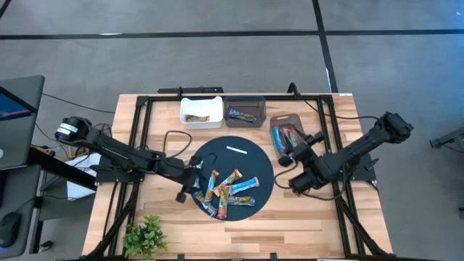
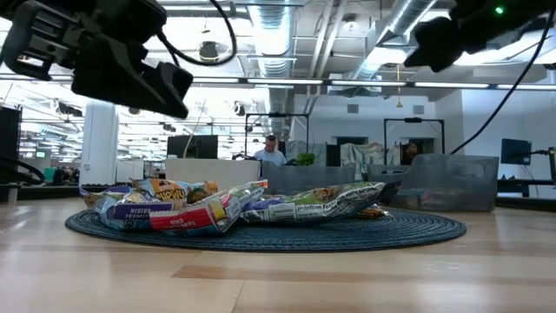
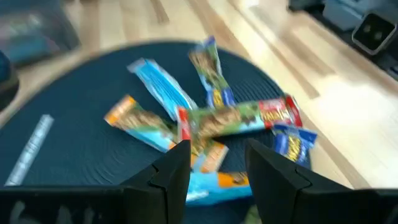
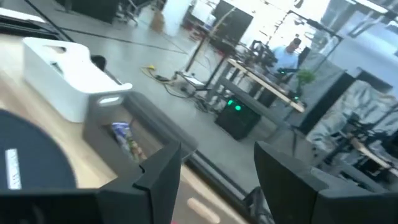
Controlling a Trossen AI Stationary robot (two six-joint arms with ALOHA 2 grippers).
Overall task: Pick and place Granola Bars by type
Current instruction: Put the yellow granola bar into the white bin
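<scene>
Our left gripper [image 1: 187,190] hung spread over the Granola Bars [image 1: 230,193]; our right gripper [image 1: 288,155] stood spread above the tray [image 1: 277,120]

Overhead looks straight down; low camera sits level, close to the mat [image 2: 261,230], separate from both wrist cameras.

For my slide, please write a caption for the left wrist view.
Open left gripper hovers over mixed granola bars piled on the dark round mat.
</scene>
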